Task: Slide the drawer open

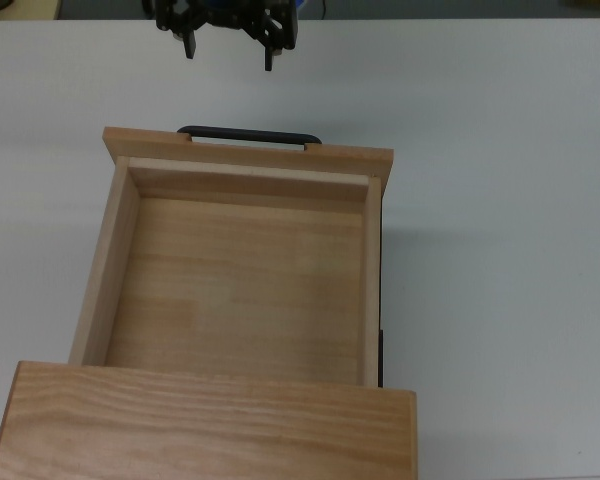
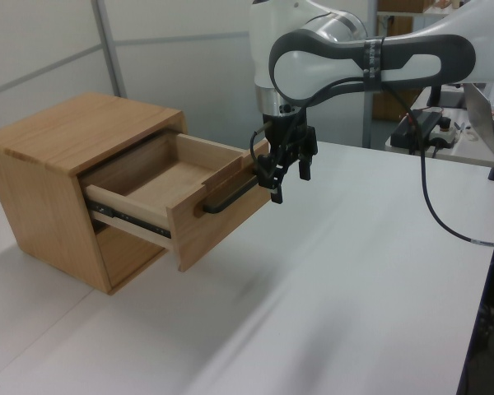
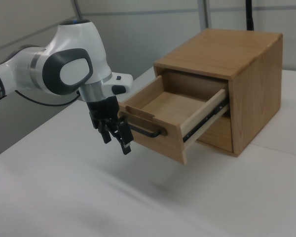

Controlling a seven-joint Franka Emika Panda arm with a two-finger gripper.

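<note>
Light wood forms the box-shaped drawer point(image 2: 193, 193), seen pulled well out; its thin black bar handle point(image 1: 248, 134) runs crosswise, just beside the black two-finger gripper point(image 1: 228, 52), which is spread and empty.

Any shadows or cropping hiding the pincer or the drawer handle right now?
Top view: the pincer is cropped by the upper edge; the handle is clear. Left view: the handle is partly behind the pincer. Right view: the pincer is clear, the handle's left end is behind it, soft shadow under the drawer.
</note>
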